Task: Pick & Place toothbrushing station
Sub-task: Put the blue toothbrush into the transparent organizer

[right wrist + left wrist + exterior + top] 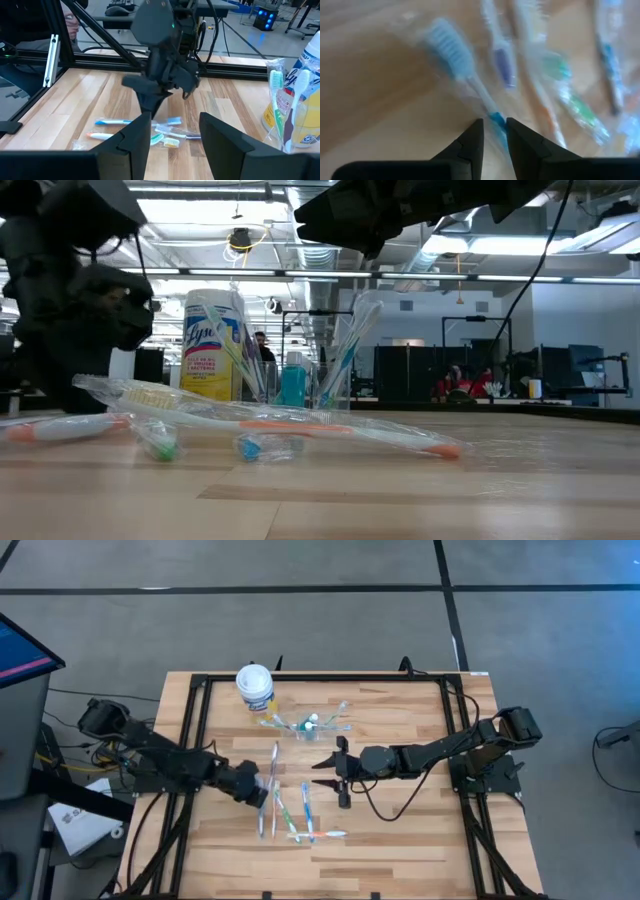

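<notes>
Left pincer (262,790) from above sits over loose toothbrushes (300,815); right pincer (337,776) waits open, empty. Low: clear cup (290,385) holds a few brushes, several lie on tabletop (420,500). Left wrist: fingers (475,142) narrowly parted, closing round a blue-bristled brush (462,70) handle. Task partly done

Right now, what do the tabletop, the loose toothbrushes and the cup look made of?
Tabletop: wood planks, light satin finish; grain and board seams show.
Toothbrushes: thin plastic handles, apparently in clear crinkly film wrappers that catch glare.
Cup: clear, probably plastic; the brushes inside show through its wall.
</notes>
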